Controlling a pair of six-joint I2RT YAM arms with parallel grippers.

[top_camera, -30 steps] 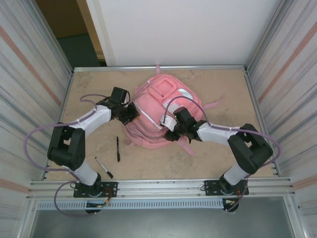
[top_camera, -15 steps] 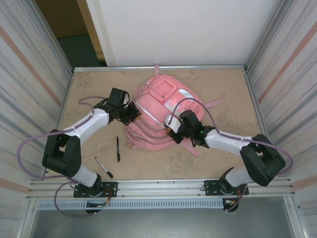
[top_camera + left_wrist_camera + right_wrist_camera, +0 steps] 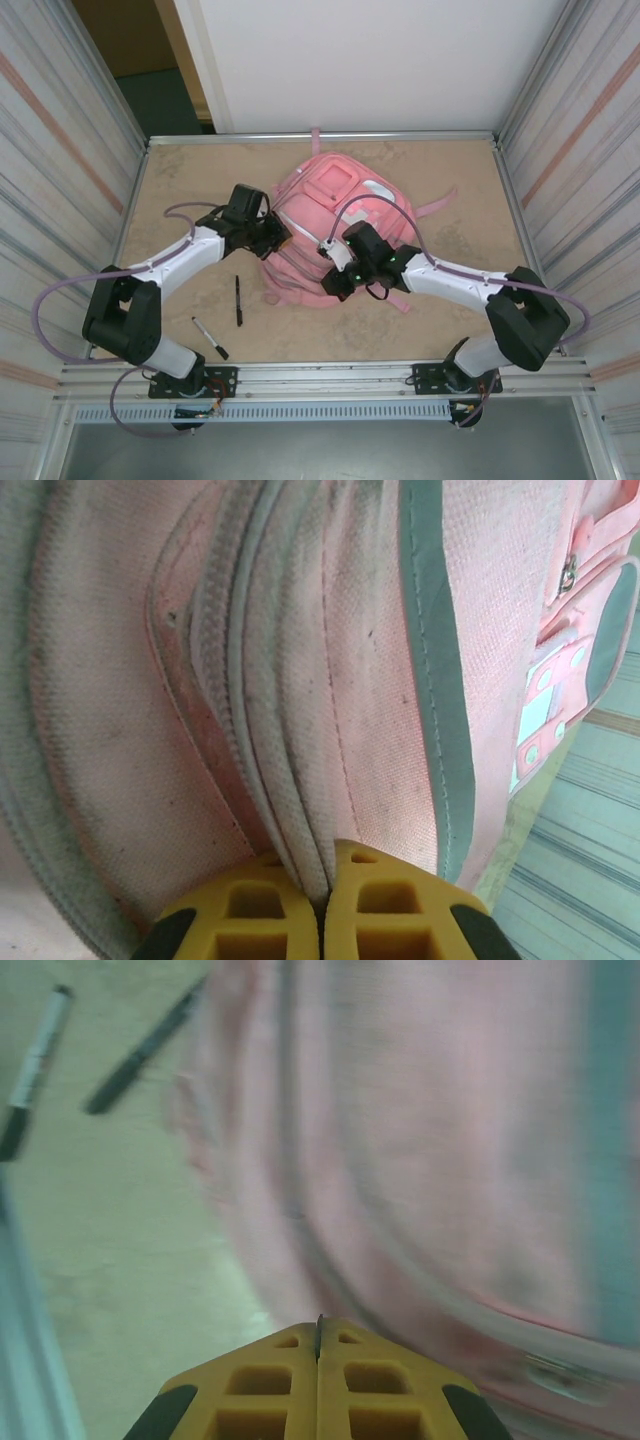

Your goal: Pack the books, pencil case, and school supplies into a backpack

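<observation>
The pink backpack point(image 3: 335, 205) lies flat mid-table. My left gripper point(image 3: 277, 238) is at its left edge, shut on a fold of the bag's pink and grey-trimmed fabric point(image 3: 300, 730), which runs between the yellow fingers point(image 3: 390, 910). My right gripper point(image 3: 333, 284) hovers over the middle of the bag's near edge, its jaws shut with nothing clearly between them point(image 3: 318, 1325); that view is blurred. Two pens lie on the table left of the bag: one black point(image 3: 238, 300) point(image 3: 140, 1055), one white with a black cap point(image 3: 210, 338) point(image 3: 35, 1060). The books and the pencil case are out of view.
Pink straps point(image 3: 430, 212) trail from the bag's right side. A metal rail point(image 3: 320, 375) runs along the near edge by both arm bases, and corrugated walls point(image 3: 60, 170) close in left and right. Bare tabletop point(image 3: 180, 180) shows around the bag.
My right gripper has closed and swung left toward the bag's near edge. The left gripper, still pinching the fabric, edged right, and the bag bunched slightly.
</observation>
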